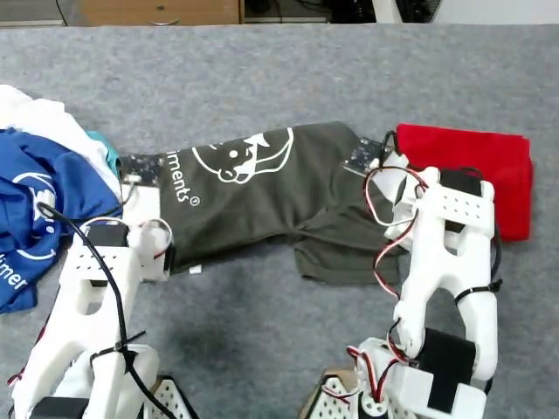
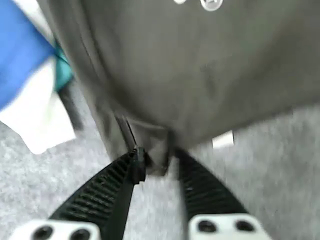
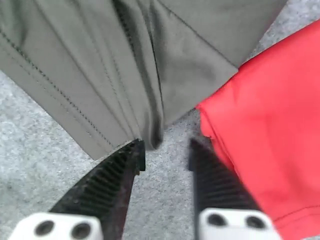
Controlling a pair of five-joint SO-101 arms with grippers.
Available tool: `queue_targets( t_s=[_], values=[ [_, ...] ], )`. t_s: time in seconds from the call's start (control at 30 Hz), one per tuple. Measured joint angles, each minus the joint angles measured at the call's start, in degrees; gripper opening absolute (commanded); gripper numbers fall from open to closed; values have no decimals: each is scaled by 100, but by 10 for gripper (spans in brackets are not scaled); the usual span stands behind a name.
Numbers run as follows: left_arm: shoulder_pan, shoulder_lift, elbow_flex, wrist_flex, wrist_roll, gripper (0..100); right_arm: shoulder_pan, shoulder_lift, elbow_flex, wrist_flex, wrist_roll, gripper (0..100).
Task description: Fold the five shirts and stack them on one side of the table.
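Observation:
A dark olive shirt (image 1: pixel 262 196) with a white print lies spread across the middle of the grey table. My left gripper (image 1: pixel 148 218) is at the shirt's left edge. In the left wrist view, a bunched fold of the olive shirt (image 2: pixel 200 75) fills the gap of the left gripper (image 2: pixel 159 162), which is partly open. My right gripper (image 1: pixel 377 166) sits at the shirt's right end, beside a folded red shirt (image 1: pixel 472 170). In the right wrist view, the right gripper (image 3: pixel 166 152) is open over bare table. The olive shirt's hem (image 3: pixel 100 60) lies just beyond its tips, and the red shirt (image 3: pixel 265 130) is alongside.
A loose pile of shirts lies at the far left: blue (image 1: pixel 35 201), white (image 1: pixel 35 113) and teal (image 1: pixel 105 148). The blue shirt (image 2: pixel 20 55) and white shirt (image 2: pixel 45 120) lie close to my left gripper. Bare grey table (image 1: pixel 262 332) shows between the two arm bases.

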Motion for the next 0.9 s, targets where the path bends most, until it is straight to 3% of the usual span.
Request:
queue_targets(
  t_s=[0.13, 0.23, 0.3, 0.47, 0.6, 0.73, 0.9],
  values=[
    [-132, 0, -325, 431, 9, 160, 0, -510, 26, 132, 0, 185],
    [-343, 0, -932, 844, 9, 136, 0, -879, 26, 141, 0, 74],
    [-369, 0, -1477, 1222, -44, 61, -123, -1029, 26, 114, 0, 0],
    [-88, 0, -2831, 2004, 79, 19, -774, -1046, 26, -229, -774, 3],
    [-53, 18, -3068, 1495, 721, 19, -1319, -668, 26, -659, -1433, 3],
    [0, 475, -2708, 536, 791, 19, -1662, 211, -97, -1204, -1996, 3],
    [-123, 1099, -2611, 545, 782, 20, -1653, 1495, -774, -1292, -2664, 2]
  ],
)
